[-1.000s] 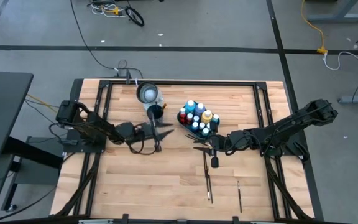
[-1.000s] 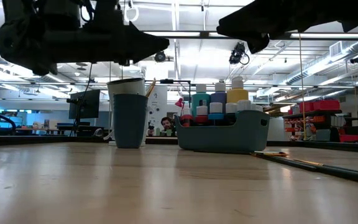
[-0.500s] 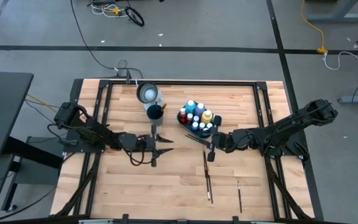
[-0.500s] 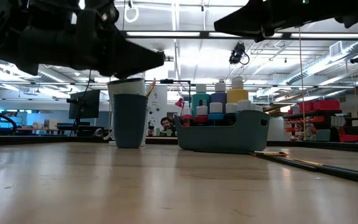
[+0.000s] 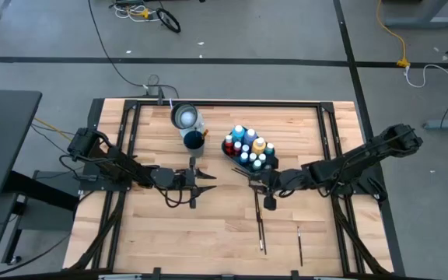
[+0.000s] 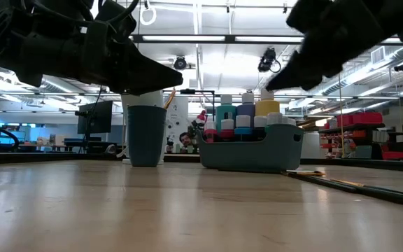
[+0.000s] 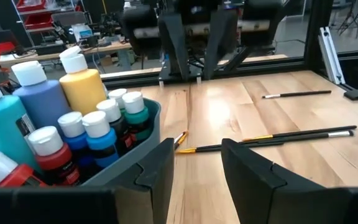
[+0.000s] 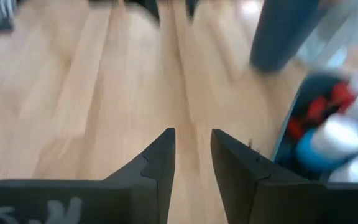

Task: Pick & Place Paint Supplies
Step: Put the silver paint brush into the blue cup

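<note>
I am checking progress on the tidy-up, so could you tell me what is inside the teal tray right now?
The teal tray holds upright capped paint bottles: blue, teal, yellow, red and lavender. Their lower parts and the tray floor are hidden behind the wall, so anything lying beneath cannot be seen.

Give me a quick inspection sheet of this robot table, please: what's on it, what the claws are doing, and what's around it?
Surface: wooden table, bare boards, dark frame rails along the edges.
Job's things: paint bottles packed in a teal tray; brushes on the wood, two long brushes, a short brush, and an orange-tipped brush by the tray.
Clutter: dark blue cup; pale cup behind it.
Grippers: left gripper open, empty, below the cups; right gripper open, empty, beside the tray over the brushes.
Cables: loose cables on the floor; wires along both arms.
Surroundings: grey floor, workshop with shelves; a person far behind the table.
</note>
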Robot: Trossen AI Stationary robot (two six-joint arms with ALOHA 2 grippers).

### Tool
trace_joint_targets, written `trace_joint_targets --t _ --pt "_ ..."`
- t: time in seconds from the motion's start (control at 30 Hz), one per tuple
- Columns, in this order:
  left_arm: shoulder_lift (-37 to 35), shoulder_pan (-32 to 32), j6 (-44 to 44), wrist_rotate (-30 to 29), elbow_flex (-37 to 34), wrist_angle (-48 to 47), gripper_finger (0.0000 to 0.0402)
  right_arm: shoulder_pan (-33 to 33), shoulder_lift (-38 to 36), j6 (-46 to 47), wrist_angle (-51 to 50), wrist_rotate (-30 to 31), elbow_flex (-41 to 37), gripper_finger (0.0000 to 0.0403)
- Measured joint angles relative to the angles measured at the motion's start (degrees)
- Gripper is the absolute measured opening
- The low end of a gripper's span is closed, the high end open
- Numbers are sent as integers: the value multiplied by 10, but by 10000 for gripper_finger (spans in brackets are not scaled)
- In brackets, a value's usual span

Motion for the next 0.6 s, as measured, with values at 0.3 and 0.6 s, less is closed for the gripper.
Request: trace_joint_targets --t 0.3,0.6 --pt "0 0 -4 0 0 0 142 7 0 9 -78 -14 0 106" --pt "0 0 -19 0 0 0 142 6 0 24 -109 -16 0 110"
